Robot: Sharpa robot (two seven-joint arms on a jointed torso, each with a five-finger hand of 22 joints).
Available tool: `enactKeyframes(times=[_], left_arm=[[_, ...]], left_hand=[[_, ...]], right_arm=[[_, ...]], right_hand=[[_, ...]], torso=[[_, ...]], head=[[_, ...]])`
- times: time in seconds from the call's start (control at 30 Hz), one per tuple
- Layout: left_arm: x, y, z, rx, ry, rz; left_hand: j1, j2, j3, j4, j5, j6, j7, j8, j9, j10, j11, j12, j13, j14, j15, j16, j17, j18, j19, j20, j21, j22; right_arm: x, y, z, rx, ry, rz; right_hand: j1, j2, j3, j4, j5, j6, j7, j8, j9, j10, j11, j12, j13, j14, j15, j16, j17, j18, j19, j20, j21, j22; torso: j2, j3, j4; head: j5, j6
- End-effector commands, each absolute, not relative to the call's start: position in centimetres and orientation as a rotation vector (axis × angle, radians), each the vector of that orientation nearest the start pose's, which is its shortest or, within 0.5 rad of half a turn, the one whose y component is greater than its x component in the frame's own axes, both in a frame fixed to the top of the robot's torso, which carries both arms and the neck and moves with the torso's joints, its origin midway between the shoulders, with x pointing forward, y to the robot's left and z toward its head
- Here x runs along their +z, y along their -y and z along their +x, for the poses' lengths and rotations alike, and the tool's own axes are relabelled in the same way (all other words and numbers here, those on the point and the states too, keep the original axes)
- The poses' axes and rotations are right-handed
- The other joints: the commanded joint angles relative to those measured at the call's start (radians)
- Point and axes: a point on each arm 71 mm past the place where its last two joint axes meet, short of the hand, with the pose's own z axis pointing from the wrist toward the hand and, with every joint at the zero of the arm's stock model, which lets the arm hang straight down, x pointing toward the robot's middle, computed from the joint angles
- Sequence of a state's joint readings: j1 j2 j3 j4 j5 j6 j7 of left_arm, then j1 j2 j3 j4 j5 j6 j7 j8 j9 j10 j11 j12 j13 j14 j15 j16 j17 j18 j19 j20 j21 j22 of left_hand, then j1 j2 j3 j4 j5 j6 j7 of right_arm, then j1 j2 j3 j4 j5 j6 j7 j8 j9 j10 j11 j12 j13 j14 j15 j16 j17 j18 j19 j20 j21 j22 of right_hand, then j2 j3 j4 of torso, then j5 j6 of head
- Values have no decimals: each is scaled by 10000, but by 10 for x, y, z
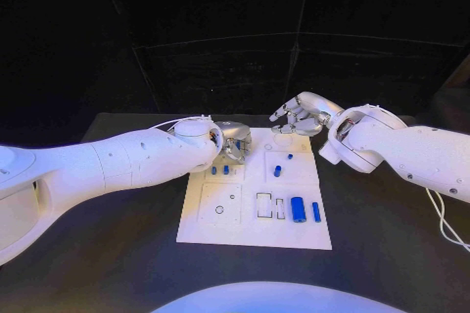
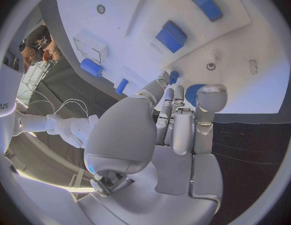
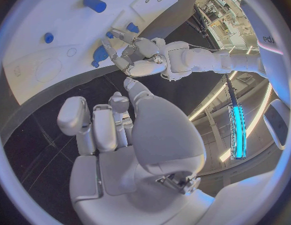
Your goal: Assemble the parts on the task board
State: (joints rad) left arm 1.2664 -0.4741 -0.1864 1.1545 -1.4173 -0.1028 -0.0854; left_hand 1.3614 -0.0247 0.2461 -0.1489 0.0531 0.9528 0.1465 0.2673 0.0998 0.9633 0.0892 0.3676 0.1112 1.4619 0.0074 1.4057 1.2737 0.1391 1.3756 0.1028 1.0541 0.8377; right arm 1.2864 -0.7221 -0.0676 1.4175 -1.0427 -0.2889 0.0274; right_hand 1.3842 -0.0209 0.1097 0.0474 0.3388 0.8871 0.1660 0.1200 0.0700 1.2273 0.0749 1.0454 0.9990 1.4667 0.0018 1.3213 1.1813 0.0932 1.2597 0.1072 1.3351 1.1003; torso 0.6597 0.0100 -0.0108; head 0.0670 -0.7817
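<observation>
Board [image 1: 257,237] central on surface, blue parts [image 1: 297,209] scattered across it. Left hand [image 1: 233,142] over board's far-left corner, fingers curled near small part [image 2: 173,76]; hold uncertain. Right hand [image 1: 301,116] beyond far edge, curled, empty. Advise slow, vertical approach; confirm pinch before lifting.

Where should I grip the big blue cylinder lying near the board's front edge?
Judging by the head view, pinch the cylinder across its middle, from above: it lies flat, long sides exposed, with a slimmer blue peg close beside it.

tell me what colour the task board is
White; the task board shows best in the head view.
</observation>
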Motion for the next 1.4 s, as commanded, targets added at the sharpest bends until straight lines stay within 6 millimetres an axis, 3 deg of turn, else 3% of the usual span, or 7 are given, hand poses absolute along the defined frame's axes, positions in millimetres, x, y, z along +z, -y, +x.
enactKeyframes(times=[0.03,0.53,0.77,0.9,1.4], left_arm=[[-234,-113,532,-5419,-19391,3738],[-237,-112,531,-5324,-19630,3801],[-238,-112,531,-5281,-19634,3766],[-236,-114,533,-5387,-19310,3637],[-220,-134,525,-6525,-18237,2616]], left_hand=[[-10,93,83,-2,-23,55,11,-70,-20,71,22,-59,-46,313,-20,44,-6,-66,57,2,79,24],[-71,138,255,0,-24,172,32,-155,-73,206,26,-121,-183,319,-20,67,-17,-80,71,6,144,119],[238,582,950,-176,-30,543,5,-167,-98,703,-73,-40,-280,366,-113,180,99,-119,140,-62,380,444],[303,697,1386,-335,-44,811,-16,-146,-90,984,-130,-12,-308,404,-153,255,166,-160,212,-115,587,713],[-152,424,1928,-422,-44,1006,-23,-387,-134,1241,-134,-418,-454,429,-162,296,146,-214,290,-136,839,1057]], right_arm=[[-157,165,514,9521,-16908,883],[-157,165,514,9531,-16921,871],[-157,164,514,9537,-16922,865],[-157,165,514,9535,-16919,867],[-157,168,515,9478,-16892,906]], right_hand=[[-7,37,19,13,60,39,-5,67,-14,-69,-29,-36,-10,201,-63,-24,11,53,-60,-1,-33,-14],[-7,37,19,13,60,39,-5,67,-14,-69,-29,-36,-10,201,-63,-24,11,53,-60,-1,-33,-14],[-5,45,30,17,65,32,-3,66,-15,-66,-28,-31,-7,202,-63,-28,14,53,-60,-2,-37,-16],[-5,45,30,17,65,32,-3,66,-15,-66,-28,-31,-7,202,-63,-28,14,53,-60,-2,-37,-16],[-5,45,30,17,65,32,-3,66,-15,-66,-28,-31,-7,202,-63,-28,14,53,-60,-2,-37,-16]], torso=[[-1,-2,11],[-8,5,24],[-11,8,13],[-14,5,19],[-21,6,46]], head=[[-10,-11],[-17,-44],[-3,-49],[-11,-40],[11,1]])
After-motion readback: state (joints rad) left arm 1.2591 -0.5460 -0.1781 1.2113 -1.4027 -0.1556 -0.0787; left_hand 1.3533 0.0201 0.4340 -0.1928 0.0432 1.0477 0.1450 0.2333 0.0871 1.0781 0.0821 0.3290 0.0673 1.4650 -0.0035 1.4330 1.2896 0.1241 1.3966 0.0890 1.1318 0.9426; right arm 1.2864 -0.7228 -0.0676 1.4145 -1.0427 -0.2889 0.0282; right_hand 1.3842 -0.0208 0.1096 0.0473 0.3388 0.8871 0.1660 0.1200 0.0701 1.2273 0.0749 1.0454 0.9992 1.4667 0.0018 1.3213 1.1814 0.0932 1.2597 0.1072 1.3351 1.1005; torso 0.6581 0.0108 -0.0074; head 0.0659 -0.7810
